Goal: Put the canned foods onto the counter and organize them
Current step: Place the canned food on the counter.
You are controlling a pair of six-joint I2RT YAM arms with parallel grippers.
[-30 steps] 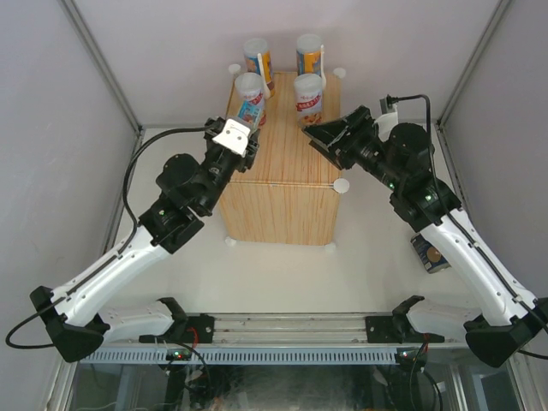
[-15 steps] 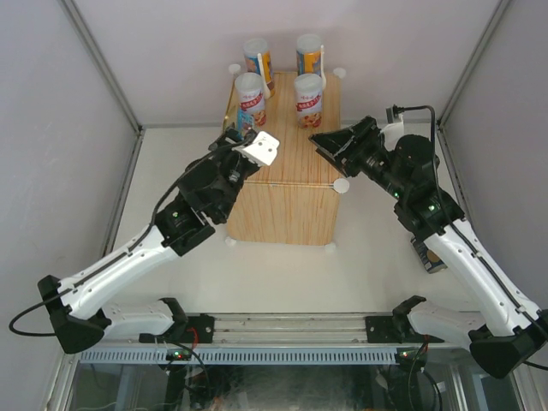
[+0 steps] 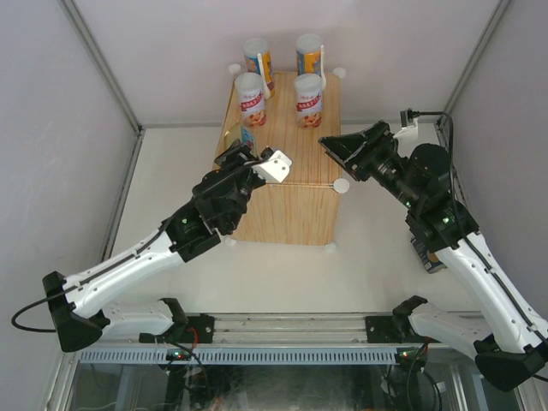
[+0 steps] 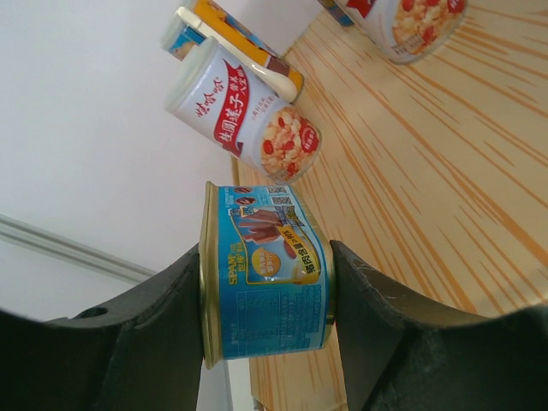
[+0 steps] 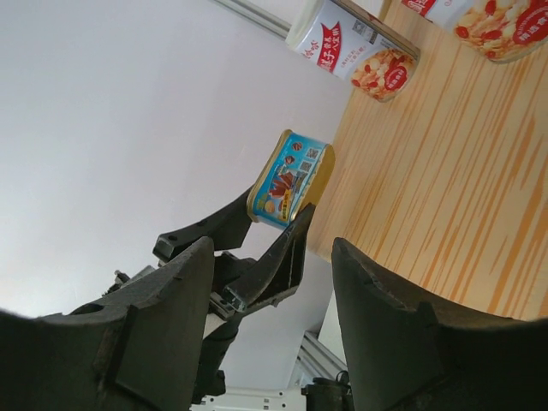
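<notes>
My left gripper is shut on a flat gold-blue tin, turned on its side at the left edge of the wood-grain counter. From above the tin sits just nearer than the left white-red can. A second white-red can and two tall blue-orange cylinders stand at the counter's far end. My right gripper hangs open and empty over the counter's right side. Its wrist view shows the held tin across the wood.
Another flat tin lies on the white table floor at the right, partly hidden under my right arm. White knobs mark the counter's corners. Grey walls close in on the left, right and back.
My left gripper has drawn the tin back from beside the left white-red can toward the near side, with its wrist turning. My right arm has shifted to the right.
</notes>
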